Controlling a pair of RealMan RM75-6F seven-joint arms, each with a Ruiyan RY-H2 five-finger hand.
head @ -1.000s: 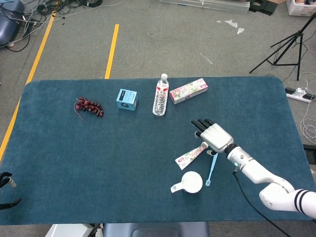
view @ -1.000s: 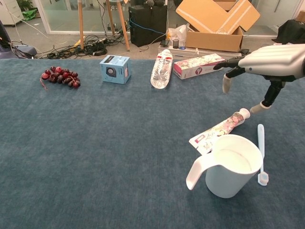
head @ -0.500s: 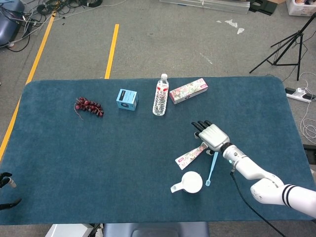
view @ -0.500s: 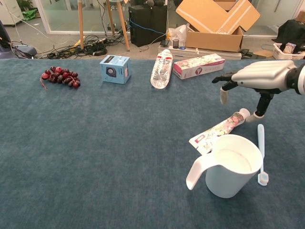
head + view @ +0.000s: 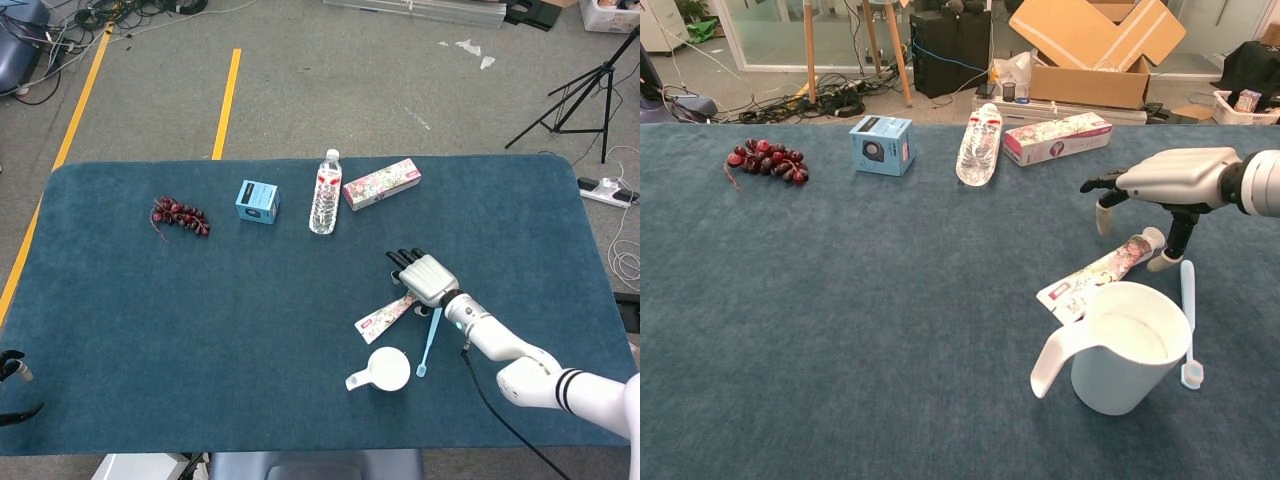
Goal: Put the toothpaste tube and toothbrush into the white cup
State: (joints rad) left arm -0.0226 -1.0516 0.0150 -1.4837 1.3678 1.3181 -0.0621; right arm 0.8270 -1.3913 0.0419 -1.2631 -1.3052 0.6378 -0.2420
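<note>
Nearest: one white cup point(image 5: 1127, 350), upright, handle toward left; chest view shows hollow inside, head view only rim point(image 5: 388, 369). One toothbrush point(image 5: 1187, 322) flat on table point(image 5: 840, 300) just right of cup. One toothpaste tube point(image 5: 1100, 275) flat beside cup, cap end under right hand point(image 5: 1170, 178). Right hand spread above tube, grasping nothing, thumb tip near cap. Head view alone shows left hand point(image 5: 12, 365) at table's near-left edge; grip cannot be told. Far: one water bottle point(image 5: 981, 144), one floral box point(image 5: 1057, 137), one blue box point(image 5: 881, 143), one grape bunch point(image 5: 765, 159).
</note>
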